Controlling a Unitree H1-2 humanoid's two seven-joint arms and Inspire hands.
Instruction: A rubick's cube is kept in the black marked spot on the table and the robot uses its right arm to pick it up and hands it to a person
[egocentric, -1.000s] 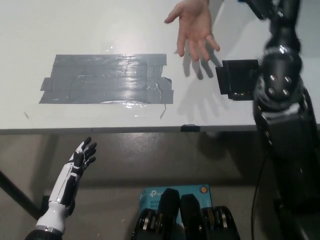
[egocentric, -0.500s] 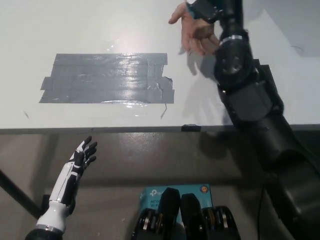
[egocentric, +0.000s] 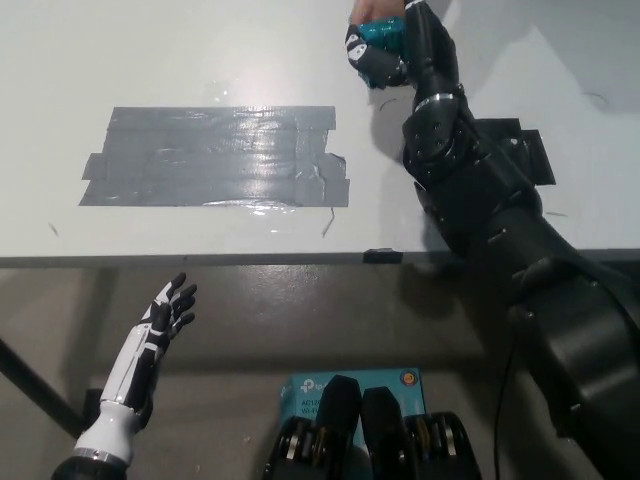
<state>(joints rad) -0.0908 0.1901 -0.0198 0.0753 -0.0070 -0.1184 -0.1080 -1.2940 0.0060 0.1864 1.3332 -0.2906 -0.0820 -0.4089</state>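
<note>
The black right hand (egocentric: 385, 55) is stretched out over the far edge of the white table (egocentric: 150, 60), its fingers wrapped around the Rubik's cube (egocentric: 382, 33) — only a teal-blue face of the cube shows between them, lifted clear of the surface. Right at the top edge of the view, just above the cube, a small part of a person's hand (egocentric: 372, 10) is visible; whether it touches the cube cannot be told. The black right arm (egocentric: 480, 200) runs from the near right corner of the table up to that far edge, crossing a dark square marking (egocentric: 530, 150) near the right side, which it partly hides. A wide patch of grey tape (egocentric: 215, 157) lies on the left half of the table, towards the near edge, with nothing on it. The white left hand (egocentric: 160, 320) hangs below the near edge of the table at the lower left — fingers spread apart, holding nothing.
</note>
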